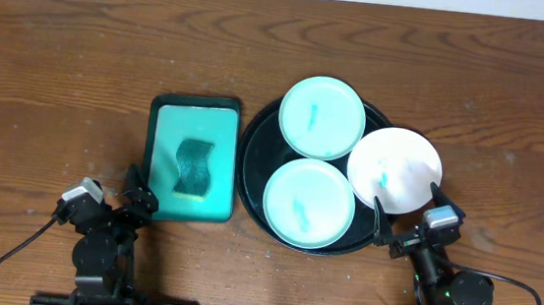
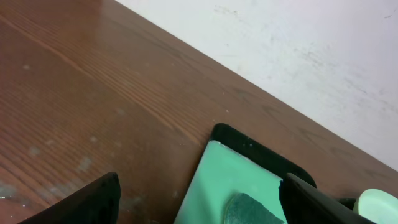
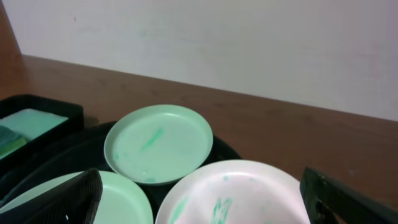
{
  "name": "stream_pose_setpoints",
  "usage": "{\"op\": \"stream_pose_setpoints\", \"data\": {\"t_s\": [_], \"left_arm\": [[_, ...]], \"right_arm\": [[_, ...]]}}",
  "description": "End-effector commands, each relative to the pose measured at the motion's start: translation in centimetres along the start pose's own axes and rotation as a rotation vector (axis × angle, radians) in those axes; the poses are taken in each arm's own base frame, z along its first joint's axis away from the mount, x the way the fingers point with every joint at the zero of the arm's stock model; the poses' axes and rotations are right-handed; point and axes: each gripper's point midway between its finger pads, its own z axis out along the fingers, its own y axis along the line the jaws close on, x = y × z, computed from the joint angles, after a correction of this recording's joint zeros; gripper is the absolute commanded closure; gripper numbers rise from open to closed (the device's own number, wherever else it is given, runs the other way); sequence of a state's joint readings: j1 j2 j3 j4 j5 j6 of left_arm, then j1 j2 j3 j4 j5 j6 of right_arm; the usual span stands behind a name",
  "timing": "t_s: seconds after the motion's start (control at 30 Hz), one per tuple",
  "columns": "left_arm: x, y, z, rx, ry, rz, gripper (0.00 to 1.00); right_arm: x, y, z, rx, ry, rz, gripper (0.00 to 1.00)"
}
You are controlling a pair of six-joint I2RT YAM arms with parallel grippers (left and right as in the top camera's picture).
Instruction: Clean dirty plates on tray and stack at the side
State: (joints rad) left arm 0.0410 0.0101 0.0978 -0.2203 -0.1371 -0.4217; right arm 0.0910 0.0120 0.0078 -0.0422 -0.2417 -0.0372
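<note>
We see the left gripper point(image 1: 143, 193) with its jaws spread wide and nothing between them. It sits well above the wooden table point(image 1: 61, 75), just off the near left corner of the rectangular teal-green tray point(image 1: 181, 125). From the left wrist view, both fingers point(image 2: 87, 202) frame that tray's black rim without touching it. A dark sponge point(image 1: 193, 166) lies in the middle of the tray.

The right gripper point(image 1: 407, 206) is also wide apart and holds nothing. It points at the near edge of the white plate point(image 1: 395, 170). In the right wrist view the plate fills the space ahead between the two fingers. We cannot tell whether either finger touches the plate's rim.

The white plate rests tilted on the right rim of the round black tray point(image 1: 251, 161) and overhangs the table. Two mint plates lie flat inside the tray. The far mint plate point(image 1: 321, 117) and the near mint plate point(image 1: 308, 204) sit almost edge to edge. All three plates carry teal smears.

The table is dark brown wood with a visible grain. A plain pale wall point(image 3: 217, 37) rises behind its far edge.
</note>
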Motion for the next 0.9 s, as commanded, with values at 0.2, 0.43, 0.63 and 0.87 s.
{"op": "stream_pose_setpoints", "data": {"t_s": [0.2, 0.43, 0.63, 0.87], "left_arm": [[-0.3, -0.3, 0.0, 0.001, 0.004, 0.001, 0.18], [-2.4, -1.4, -0.1, 0.002, 0.005, 0.000, 0.18], [-5.3, -5.1, 1.3, 0.007, 0.195, 0.029, 0.18], [-4.1, -10.8, 4.3, 0.028, 0.736, 0.007, 0.18]], "right_arm": [[-1.9, 0.1, -0.1, -0.005, -0.073, 0.111, 0.01], [-3.0, 0.7, -0.3, -0.045, -0.083, 0.126, 0.01], [-6.0, 1.1, 0.5, -0.083, -0.001, 0.151, 0.01], [-8.7, 2.6, 4.7, -0.225, 0.398, 0.296, 0.01]]}}
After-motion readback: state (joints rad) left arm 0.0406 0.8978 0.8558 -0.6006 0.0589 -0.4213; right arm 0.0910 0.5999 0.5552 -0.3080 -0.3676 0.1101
